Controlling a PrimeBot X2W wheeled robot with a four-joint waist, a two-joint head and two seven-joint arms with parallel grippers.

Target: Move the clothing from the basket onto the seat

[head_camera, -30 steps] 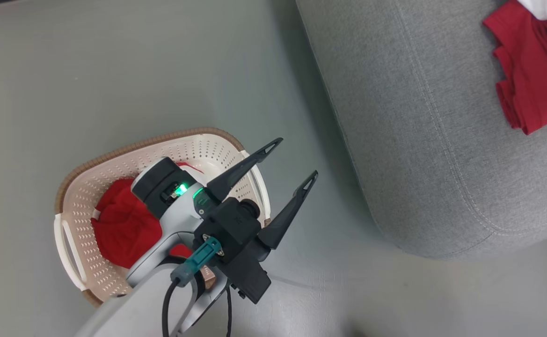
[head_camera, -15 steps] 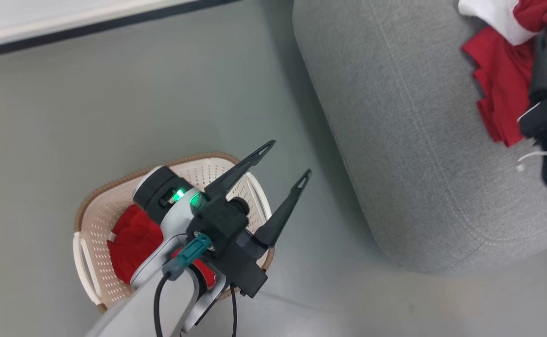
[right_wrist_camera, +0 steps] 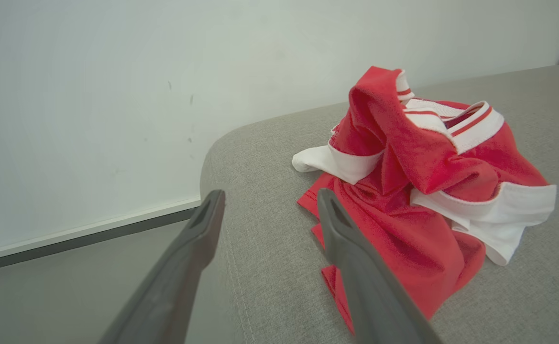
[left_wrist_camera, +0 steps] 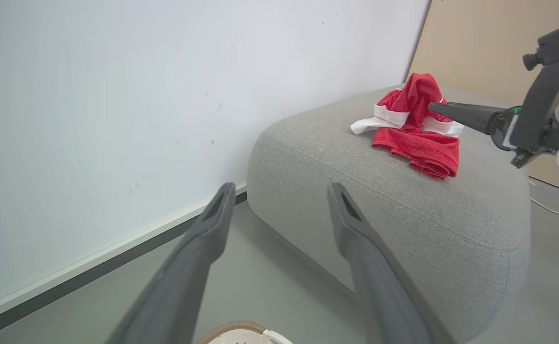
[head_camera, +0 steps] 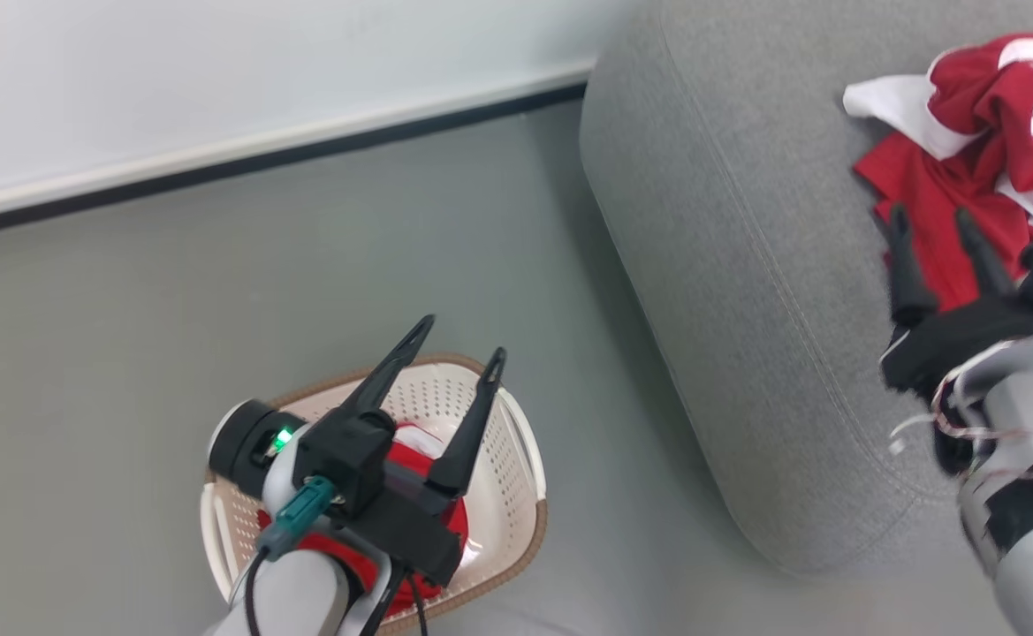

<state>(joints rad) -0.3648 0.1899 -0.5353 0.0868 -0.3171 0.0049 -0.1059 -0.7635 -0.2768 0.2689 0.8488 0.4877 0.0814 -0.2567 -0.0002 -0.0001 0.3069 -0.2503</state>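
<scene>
Looks like the release end of one carry: on the seat (head_camera: 746,265), a crumpled heap of clothing (head_camera: 931,190) lying free, with the right pincer (head_camera: 930,215) released at its near edge, fingers spread, nothing between them, contact with the fabric unclear. Leaves more to do: in the basket (head_camera: 507,468) on the floor (head_camera: 216,291), well apart from the seat's top, another bunch of red fabric (head_camera: 412,444) at the bottom. Above that, the left pincer (head_camera: 463,336), likewise released, fingers wide and empty, pointing away toward the wall (left_wrist_camera: 116,95) rather than down into the basket. Calls next, probably, for tipping that pincer down through the basket's mouth, closing on a fold high enough to lift the whole piece over the rim, then swinging across to the seat, with the right arm drawn back first to free the landing spot. Hard to count the garments left below, most of the basket's inside being hidden behind the left wrist and forearm. Hard, too, to split the seat's heap into separate garments. Cut off at the head view's right edge: the heap's far side. In the left wrist view, no more than a sliver of basket rim at the bottom edge.
</scene>
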